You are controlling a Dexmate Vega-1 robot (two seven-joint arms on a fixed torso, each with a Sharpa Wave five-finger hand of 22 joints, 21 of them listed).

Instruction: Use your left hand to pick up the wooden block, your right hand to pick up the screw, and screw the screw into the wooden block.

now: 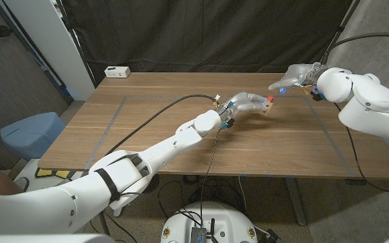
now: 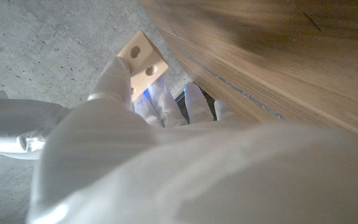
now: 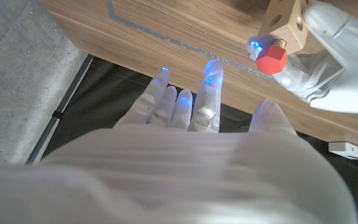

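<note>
Above the middle of the wooden table (image 1: pixel 147 128), the left hand (image 1: pixel 245 104) grips the wooden block (image 1: pixel 269 104), a red-headed screw (image 3: pixel 271 60) already seated in its side. The right hand (image 1: pixel 299 75) hovers just beside it, fingers spread, holding nothing. A white box (image 1: pixel 117 71) sits at the far corner.

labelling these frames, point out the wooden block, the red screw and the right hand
wooden block (image 2: pixel 143 59), left wrist view, face with two holes
red screw (image 3: pixel 270 60), right wrist view, its red head
right hand (image 1: pixel 296 75), head view, back of hand
</note>
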